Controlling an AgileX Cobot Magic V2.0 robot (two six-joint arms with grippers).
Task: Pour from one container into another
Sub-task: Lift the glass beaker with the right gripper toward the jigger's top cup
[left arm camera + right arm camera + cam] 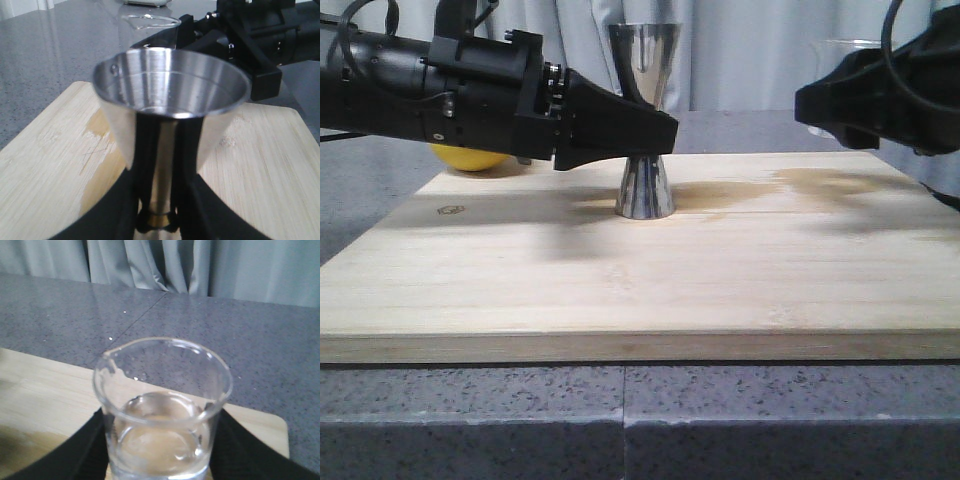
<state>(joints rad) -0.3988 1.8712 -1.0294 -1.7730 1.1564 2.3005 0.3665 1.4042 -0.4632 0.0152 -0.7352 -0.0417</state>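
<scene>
The steel jigger stands upright on the wooden board. My left gripper reaches in from the left and is shut on its narrow waist. In the left wrist view both black fingers press the jigger just above the gold band. Its upper cup looks wet inside. Over the right end of the board, my right gripper holds the clear glass beaker upright. The right wrist view shows the beaker clamped between the fingers, with clear liquid in its bottom.
A yellow round object lies at the board's back left, behind my left arm. A dark wet patch marks the board right of the jigger. Grey stone counter surrounds the board, and a curtain hangs behind.
</scene>
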